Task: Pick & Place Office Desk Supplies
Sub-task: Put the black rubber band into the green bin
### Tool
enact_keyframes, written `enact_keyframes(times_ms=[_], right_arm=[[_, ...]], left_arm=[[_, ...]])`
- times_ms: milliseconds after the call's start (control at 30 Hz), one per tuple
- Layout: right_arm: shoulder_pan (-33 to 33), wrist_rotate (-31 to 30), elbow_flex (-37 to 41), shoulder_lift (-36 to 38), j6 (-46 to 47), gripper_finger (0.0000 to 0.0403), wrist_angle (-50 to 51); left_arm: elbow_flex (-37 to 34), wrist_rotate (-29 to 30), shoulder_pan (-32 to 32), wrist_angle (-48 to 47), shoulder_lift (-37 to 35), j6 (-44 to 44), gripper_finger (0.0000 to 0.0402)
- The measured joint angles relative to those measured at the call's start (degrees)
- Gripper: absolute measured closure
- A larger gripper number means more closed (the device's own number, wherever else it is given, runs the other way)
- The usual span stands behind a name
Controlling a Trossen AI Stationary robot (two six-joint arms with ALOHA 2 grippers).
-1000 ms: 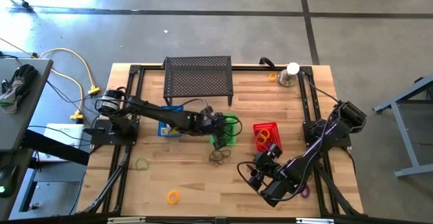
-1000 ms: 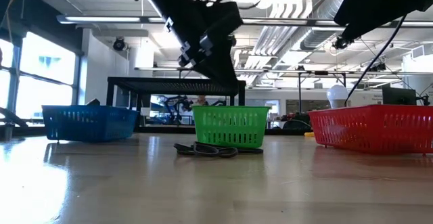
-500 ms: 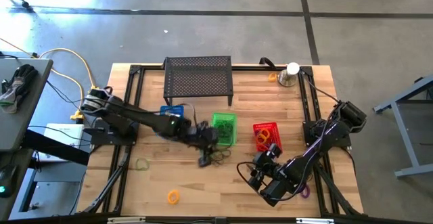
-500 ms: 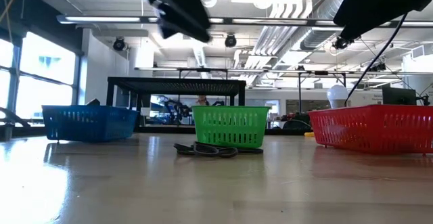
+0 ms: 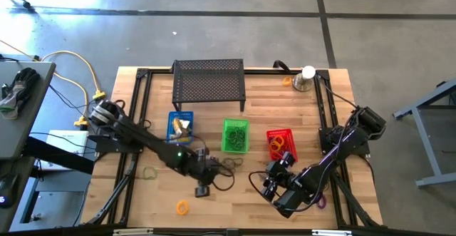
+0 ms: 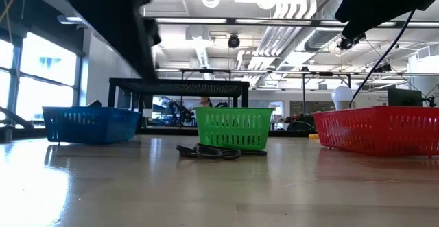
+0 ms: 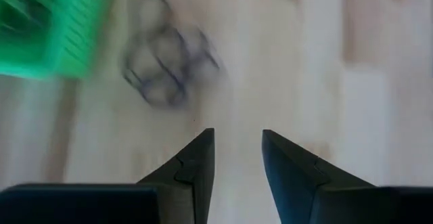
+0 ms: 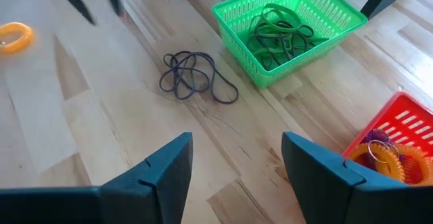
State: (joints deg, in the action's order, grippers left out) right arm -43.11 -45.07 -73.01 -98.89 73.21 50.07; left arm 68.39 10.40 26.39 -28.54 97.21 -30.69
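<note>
A tangle of dark loops (image 5: 229, 166) lies flat on the wooden table in front of the green basket (image 5: 236, 135), which holds green loops (image 8: 277, 33). My left gripper (image 5: 203, 190) hovers open near the table's front, to the left of the dark loops (image 7: 169, 72), with nothing between its fingers (image 7: 238, 143). My right gripper (image 5: 273, 173) waits open to the right of the loops (image 8: 196, 76), also with nothing in it (image 8: 237, 149). An orange loop (image 5: 183, 207), a pale green loop (image 5: 149, 172) and a purple loop (image 5: 320, 202) lie loose on the table.
The blue basket (image 5: 180, 125) and the red basket (image 5: 280, 142) flank the green one. A black mesh rack (image 5: 209, 83) stands at the back, with a silver cup holding a white ball (image 5: 305, 79) at the back right. Black frame rails run along both table sides.
My left gripper has swung from over the green basket toward the table's near edge and a little to the left, passing the dark loops, which have not moved. My right arm has kept still.
</note>
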Motion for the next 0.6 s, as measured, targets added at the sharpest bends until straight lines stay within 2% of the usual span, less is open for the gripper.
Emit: enact_keyframes(times_ms=[100,233,400,600], right_arm=[[0.1,0.0,0.0,0.0,0.0,0.0187,-0.4],[0.1,0.0,0.0,0.0,0.0,0.0187,-0.9],[0.1,0.0,0.0,0.0,0.0,0.0187,-1.1],[0.1,0.0,0.0,0.0,-1.0,0.0187,-1.2]], left_arm=[[-0.1,6.6,-0.2,5.7,2.6,-3.8,0.0283],[-0.1,7.9,-1.5,10.8,6.7,-8.3,0.0283],[-0.2,8.3,-3.5,12.9,11.2,-13.1,0.0283],[-0.2,14.9,-4.8,13.1,12.3,-17.9,0.0283]])
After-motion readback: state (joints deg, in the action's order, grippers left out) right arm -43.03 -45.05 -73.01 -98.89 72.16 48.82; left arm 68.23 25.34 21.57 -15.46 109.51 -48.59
